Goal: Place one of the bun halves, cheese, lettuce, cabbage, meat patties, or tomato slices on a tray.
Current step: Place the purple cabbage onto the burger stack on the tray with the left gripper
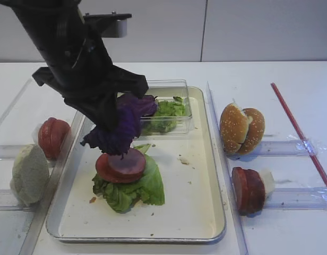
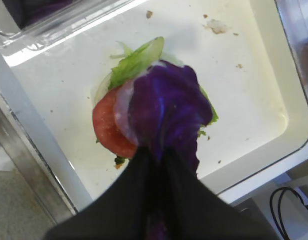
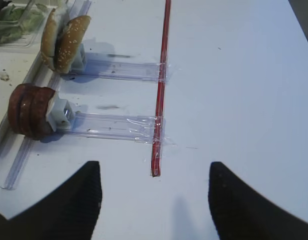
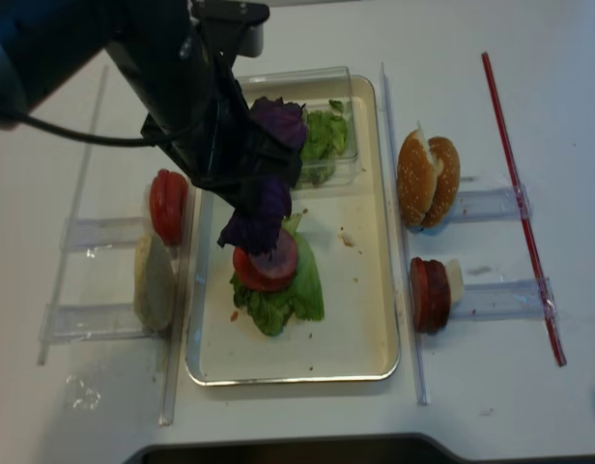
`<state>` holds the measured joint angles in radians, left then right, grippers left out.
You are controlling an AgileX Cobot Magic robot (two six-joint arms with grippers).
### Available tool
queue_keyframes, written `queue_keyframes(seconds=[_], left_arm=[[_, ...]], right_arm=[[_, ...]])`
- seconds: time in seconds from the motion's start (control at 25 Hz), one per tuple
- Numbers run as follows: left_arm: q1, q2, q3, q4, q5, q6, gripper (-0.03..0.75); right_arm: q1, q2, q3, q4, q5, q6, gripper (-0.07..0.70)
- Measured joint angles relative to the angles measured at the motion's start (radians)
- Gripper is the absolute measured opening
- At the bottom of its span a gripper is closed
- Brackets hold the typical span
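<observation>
My left gripper [image 1: 108, 121] is shut on the purple cabbage [image 1: 120, 130], which hangs crumpled just above the stack on the tray [image 1: 216, 212]. That stack is a green lettuce leaf [image 1: 136, 188] with a red tomato slice [image 1: 121, 166] and a pinkish slice on top. In the left wrist view the cabbage [image 2: 169, 105] droops from the gripper [image 2: 156, 155] over the tomato slice [image 2: 108, 127] and lettuce [image 2: 136, 60]. My right gripper [image 3: 154, 180] is open over bare table, holding nothing. The bun halves [image 1: 241, 129] stand on edge to the right of the tray.
A clear plastic box [image 1: 171, 106] with lettuce and purple leaves sits at the tray's far end. Meat patties [image 1: 248, 189] stand in a holder on the right. More tomato slices [image 1: 53, 137] and a pale lump [image 1: 29, 174] stand on the left. A red strip [image 3: 161, 85] lies ahead of the right gripper.
</observation>
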<state>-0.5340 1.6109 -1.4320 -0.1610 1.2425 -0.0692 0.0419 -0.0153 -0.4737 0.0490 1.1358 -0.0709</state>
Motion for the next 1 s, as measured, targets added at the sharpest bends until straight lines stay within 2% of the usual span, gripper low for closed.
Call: queue_keyframes(seconds=[0.4,0.84,1.0], left_arm=[[0.0,0.116,0.002,0.005,-0.013,0.0,0.038],[0.0,0.15,0.004,0.005,-0.016,0.0,0.038],[0.0,0.15,0.004,0.005,-0.043,0.0,0.038]], right_arm=[[0.0,0.0,0.0,0.0,0.0,0.0,0.473],[0.0,0.0,0.0,0.0,0.0,0.0,0.473],[0.0,0.0,0.0,0.0,0.0,0.0,0.473]])
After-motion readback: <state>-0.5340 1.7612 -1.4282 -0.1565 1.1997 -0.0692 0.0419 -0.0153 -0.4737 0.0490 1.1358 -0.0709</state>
